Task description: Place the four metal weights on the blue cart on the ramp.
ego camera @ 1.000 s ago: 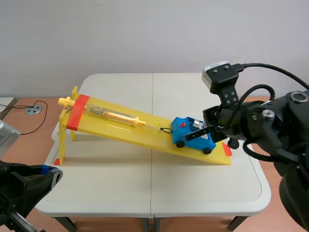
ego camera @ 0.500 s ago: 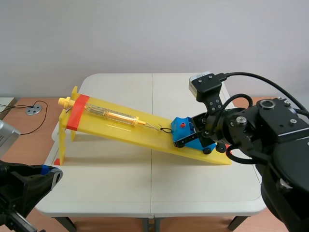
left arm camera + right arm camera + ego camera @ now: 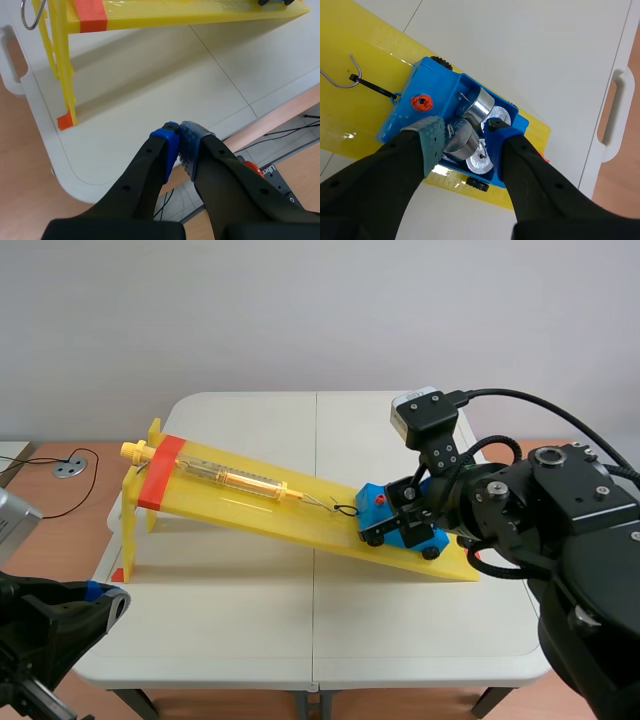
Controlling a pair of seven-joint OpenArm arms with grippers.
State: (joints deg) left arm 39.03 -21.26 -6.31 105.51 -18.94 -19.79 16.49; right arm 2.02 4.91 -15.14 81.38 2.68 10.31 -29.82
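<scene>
Blue cart (image 3: pixel 398 527) stands on the yellow ramp (image 3: pixel 300 525) at its low end, towards the table's (image 3: pixel 250 620) right edge, wheels on the ramp surface.

Cart bed holds four metal weights in the right wrist view: one lying on its side (image 3: pixel 479 104), one tilted (image 3: pixel 462 143), and two showing only round silver tops (image 3: pixel 499 116) (image 3: pixel 479 162).

Right gripper (image 3: pixel 467 137) is down in the cart bed, astride the tilted weight. It is opening and does not clamp that weight.

A wire hook (image 3: pixel 340 75) lies on the ramp just uphill of the cart's front (joined by a black tie). A yellow spring scale (image 3: pixel 235 478) lies along the ramp's upper half.

Left gripper (image 3: pixel 179 132) hangs over the table's near left corner, pads together, nothing between them.
</scene>
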